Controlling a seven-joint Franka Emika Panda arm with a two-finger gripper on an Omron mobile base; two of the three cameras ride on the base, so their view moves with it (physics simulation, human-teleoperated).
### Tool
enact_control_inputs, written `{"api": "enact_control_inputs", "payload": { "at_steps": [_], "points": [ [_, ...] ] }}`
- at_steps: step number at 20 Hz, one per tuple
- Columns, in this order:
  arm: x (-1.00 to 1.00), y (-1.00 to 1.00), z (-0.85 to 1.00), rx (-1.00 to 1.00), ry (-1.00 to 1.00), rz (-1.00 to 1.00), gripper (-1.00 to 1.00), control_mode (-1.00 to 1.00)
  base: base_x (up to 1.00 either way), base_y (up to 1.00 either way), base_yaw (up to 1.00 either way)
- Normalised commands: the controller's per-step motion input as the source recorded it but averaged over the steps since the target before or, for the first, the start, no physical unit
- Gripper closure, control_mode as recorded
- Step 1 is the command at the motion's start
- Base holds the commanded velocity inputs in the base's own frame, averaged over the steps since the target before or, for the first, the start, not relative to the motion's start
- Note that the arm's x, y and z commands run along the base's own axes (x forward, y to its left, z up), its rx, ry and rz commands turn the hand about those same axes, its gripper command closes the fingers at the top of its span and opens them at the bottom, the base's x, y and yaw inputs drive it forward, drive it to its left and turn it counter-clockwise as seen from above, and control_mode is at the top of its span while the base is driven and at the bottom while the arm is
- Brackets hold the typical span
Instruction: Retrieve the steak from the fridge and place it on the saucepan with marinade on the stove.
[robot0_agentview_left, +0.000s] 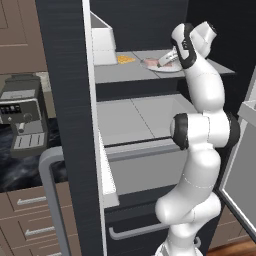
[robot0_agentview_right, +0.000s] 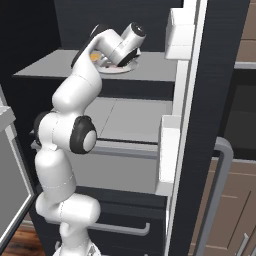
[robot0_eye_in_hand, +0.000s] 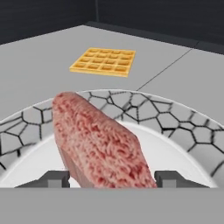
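Note:
The steak (robot0_eye_in_hand: 98, 142), a pinkish-red slab, lies on a pale round plate (robot0_eye_in_hand: 175, 127) with a cracked-stone rim, on the upper grey shelf (robot0_agentview_left: 115, 74) of the open black fridge (robot0_agentview_left: 65, 100). My gripper (robot0_eye_in_hand: 113, 179) reaches down over the plate, and its two dark fingertips (robot0_eye_in_hand: 54, 178) stand open at the steak's near end, one on each side, not yet gripping it. In the left base view the hand (robot0_agentview_left: 169, 57) hangs over the plate (robot0_agentview_left: 161, 68) at the shelf's right. In the right base view the plate (robot0_agentview_right: 120, 69) shows under the hand. The saucepan, marinade and stove are out of view.
An orange-yellow waffle (robot0_eye_in_hand: 103, 61) lies on the same shelf beyond the plate, also seen as a waffle (robot0_agentview_left: 125, 59) left of it. White door bins (robot0_agentview_left: 102, 40) hang on the open left door. A coffee machine (robot0_agentview_left: 22, 117) stands on the counter at left.

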Motion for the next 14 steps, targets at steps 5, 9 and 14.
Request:
{"api": "enact_control_inputs", "payload": {
  "at_steps": [5, 9, 14],
  "points": [
    [0.0, 0.0, 0.0, 0.0, 0.0, 0.0, 1.0, -1.0, 0.0, 0.0, 0.0],
    [0.0, 0.0, 0.0, 0.0, 0.0, 0.0, 1.0, -1.0, 0.0, 0.0, 0.0],
    [0.0, 0.0, 0.0, 0.0, 0.0, 0.0, 1.0, -1.0, 0.0, 0.0, 0.0]
  ]
}}
